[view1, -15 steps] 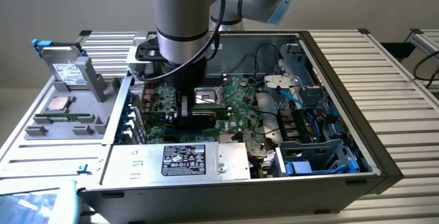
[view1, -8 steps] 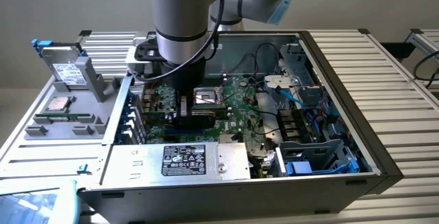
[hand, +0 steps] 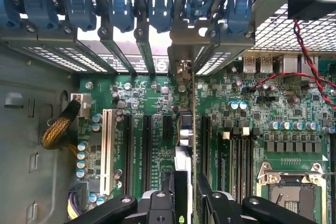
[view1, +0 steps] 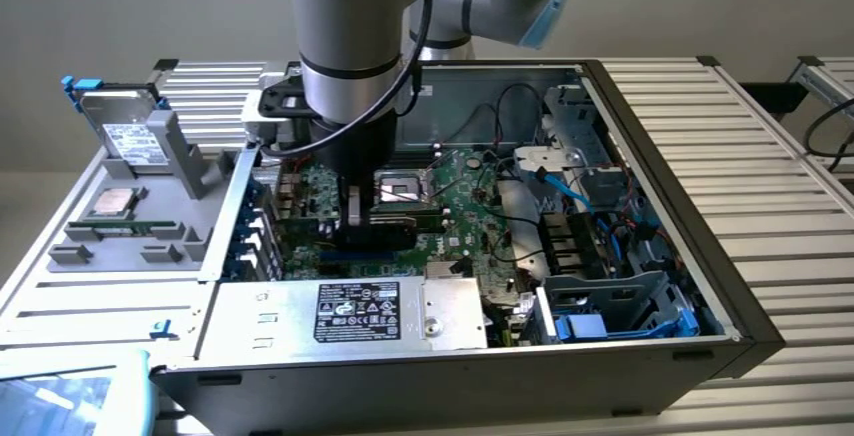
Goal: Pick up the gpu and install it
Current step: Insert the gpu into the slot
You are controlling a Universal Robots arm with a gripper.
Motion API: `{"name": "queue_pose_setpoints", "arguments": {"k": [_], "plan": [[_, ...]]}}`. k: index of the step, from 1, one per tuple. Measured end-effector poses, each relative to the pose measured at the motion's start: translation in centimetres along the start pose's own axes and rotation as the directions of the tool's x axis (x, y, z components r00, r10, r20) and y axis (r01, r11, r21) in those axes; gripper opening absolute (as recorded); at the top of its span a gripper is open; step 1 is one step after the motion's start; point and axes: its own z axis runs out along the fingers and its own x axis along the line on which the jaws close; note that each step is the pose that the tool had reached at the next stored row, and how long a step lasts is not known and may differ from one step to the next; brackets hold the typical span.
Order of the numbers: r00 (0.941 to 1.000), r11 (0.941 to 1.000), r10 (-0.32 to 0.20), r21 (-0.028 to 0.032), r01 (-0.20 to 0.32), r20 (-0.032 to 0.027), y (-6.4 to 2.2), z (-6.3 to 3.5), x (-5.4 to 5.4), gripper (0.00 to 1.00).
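Gripper [hand: 187,200] is down inside the open case [view1: 694,186], part closed, fingers [hand: 157,205] clamped on either side of the gpu [hand: 185,129]. The card stands on edge and shows edge-on in the wrist view: a thin green board line, a black and silver cooler block on one face, and a silver bracket [hand: 181,64] at the far end. It sits over the expansion slots [hand: 147,150] of the motherboard [view1: 467,206], to the exterior view's left of the CPU socket [view1: 400,188]. The bracket end is up against the rear slot openings, just under the row of blue clips [hand: 157,9]. Can't tell if the edge connector is seated in a slot. A hard drive [view1: 127,141] stands on the grey tray [view1: 80,246] outside the case, at the exterior view's left.
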Motion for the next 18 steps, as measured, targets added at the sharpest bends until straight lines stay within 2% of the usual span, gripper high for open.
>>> {"name": "queue_pose_setpoints", "arguments": {"k": [1,4,7,18], "plan": [[1.0000,1.0000,0.000,0.0000,0.000,-0.0025,0.00,0.00,0.00,0.28],[1.0000,1.0000,0.000,-0.0001,0.000,-0.0042,0.01,-0.01,0.00,0.28],[1.0000,1.0000,0.001,0.0002,-0.001,-0.0084,0.01,0.00,-0.01,0.28],[0.9999,1.0000,0.002,0.0003,-0.002,-0.0114,0.01,0.03,-0.04,0.28]]}}
